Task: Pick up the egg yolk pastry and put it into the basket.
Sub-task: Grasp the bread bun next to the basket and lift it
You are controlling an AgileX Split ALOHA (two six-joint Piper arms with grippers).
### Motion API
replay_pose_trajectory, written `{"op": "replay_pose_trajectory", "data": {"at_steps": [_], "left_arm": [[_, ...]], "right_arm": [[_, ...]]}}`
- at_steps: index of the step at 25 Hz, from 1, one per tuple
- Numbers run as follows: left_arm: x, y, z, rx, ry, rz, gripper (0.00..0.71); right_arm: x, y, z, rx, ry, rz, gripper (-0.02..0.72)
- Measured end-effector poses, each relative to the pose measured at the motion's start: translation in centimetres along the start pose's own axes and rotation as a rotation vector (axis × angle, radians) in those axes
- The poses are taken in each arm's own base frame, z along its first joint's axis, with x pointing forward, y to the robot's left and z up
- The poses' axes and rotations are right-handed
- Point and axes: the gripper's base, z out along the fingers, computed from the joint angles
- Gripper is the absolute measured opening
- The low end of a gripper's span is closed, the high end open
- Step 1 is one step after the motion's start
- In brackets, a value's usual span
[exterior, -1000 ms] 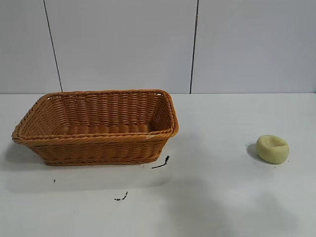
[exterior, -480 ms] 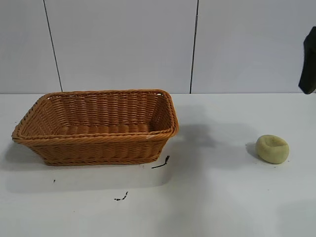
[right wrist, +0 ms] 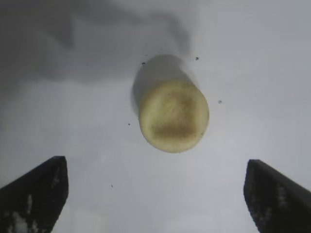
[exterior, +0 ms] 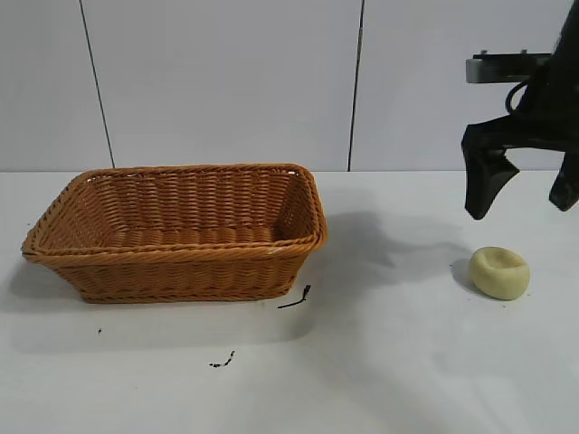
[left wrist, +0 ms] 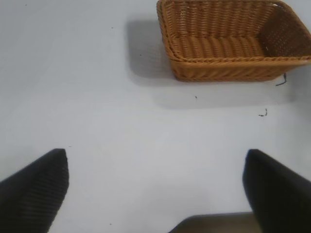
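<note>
In the exterior view, the woven wicker basket (exterior: 176, 231) sits on the white table (exterior: 389, 362) at the left and centre-left of the frame, orange-brown, with flared sides and a braided rim. Nothing shows inside it. Just off its lower right corner lies a short black mark (exterior: 296, 298), and a second small black mark (exterior: 223, 361) sits lower down, towards the bottom centre.

Farther right, at the middle right of the frame, the egg yolk pastry (exterior: 499, 272) rests on the table, well apart from the basket: a small pale yellow-green lump with a dimpled top. Above it, in the upper right corner, hangs the right gripper (exterior: 523, 201), its two dark fingers spread wide and pointing down, clear of the pastry and holding nothing. The right wrist view shows the pastry lying on the table between the two spread fingertips, nearer the upper half of that frame.

The left gripper (left wrist: 155, 191) is also spread wide and empty, seen only in its own wrist view, over bare table with the basket at the upper right.
</note>
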Motion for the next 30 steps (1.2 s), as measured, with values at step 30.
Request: {"op": "replay_pose_trajectory", "data": {"at_steps": [30], "left_arm": [[0.0,0.0,0.0,0.000,0.000,0.000,0.695]], "right_arm": [[-0.4,-0.4,8.7,0.031,0.063,0.039,0.677]]}}
